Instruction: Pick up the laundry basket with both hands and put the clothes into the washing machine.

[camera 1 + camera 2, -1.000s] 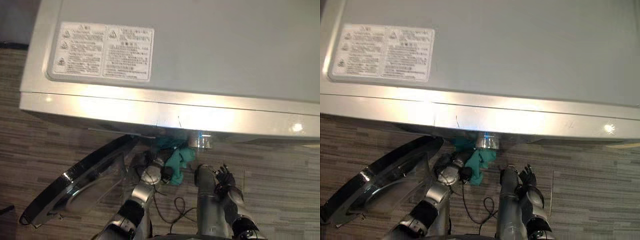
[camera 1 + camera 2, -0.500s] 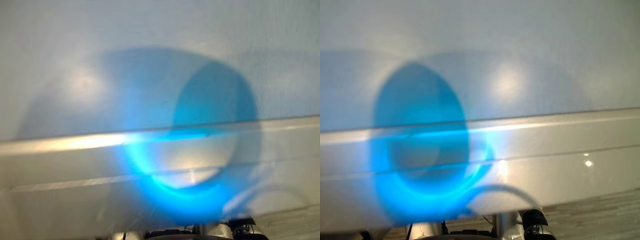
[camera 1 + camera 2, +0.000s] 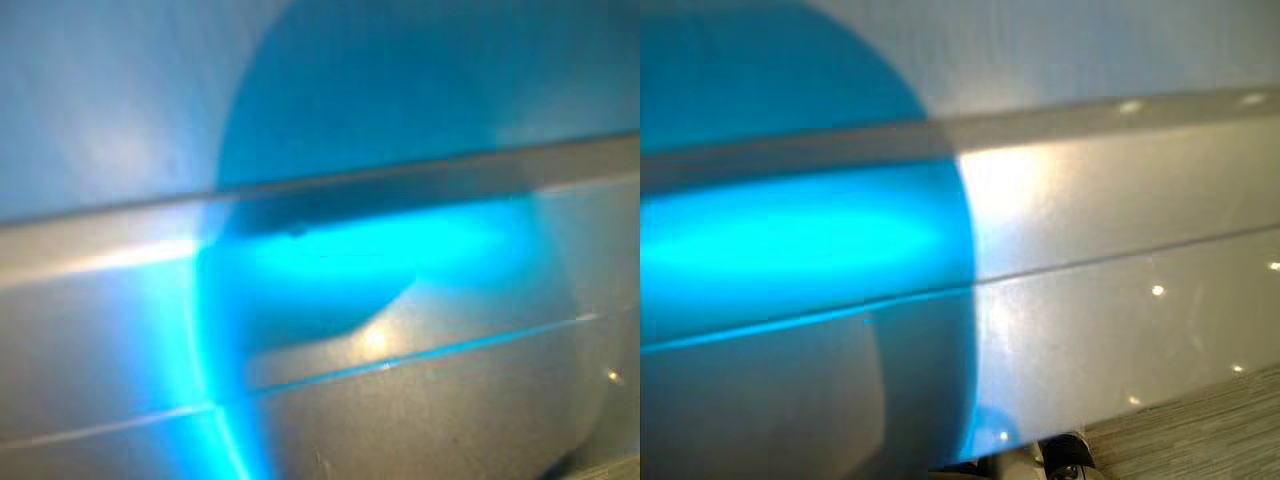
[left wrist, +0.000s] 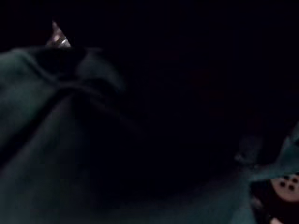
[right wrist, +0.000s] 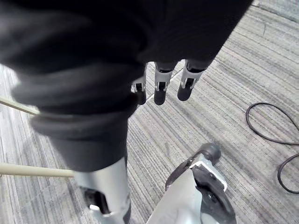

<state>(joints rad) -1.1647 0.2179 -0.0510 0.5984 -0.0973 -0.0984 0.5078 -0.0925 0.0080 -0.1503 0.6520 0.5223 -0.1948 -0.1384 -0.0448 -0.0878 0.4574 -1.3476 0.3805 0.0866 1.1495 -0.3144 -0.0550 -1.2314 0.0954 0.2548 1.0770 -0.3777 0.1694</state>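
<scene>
Above floor (image 5: 233, 84), R hand (image 5: 160, 86) hangs free, fingers relaxed.

Glossy, smooth silvery casing on washing machine (image 3: 1110, 300) (metal by its look); soft creased cloth (image 4: 42, 140); matt, finely streaked floor (image 5: 233, 84); smooth silver fingers on right hand (image 5: 160, 86), matt ribbed cover.

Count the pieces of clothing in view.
1 for certain: teal cloth, seen dimly in the left wrist view; others may be hidden in the dark.
</scene>
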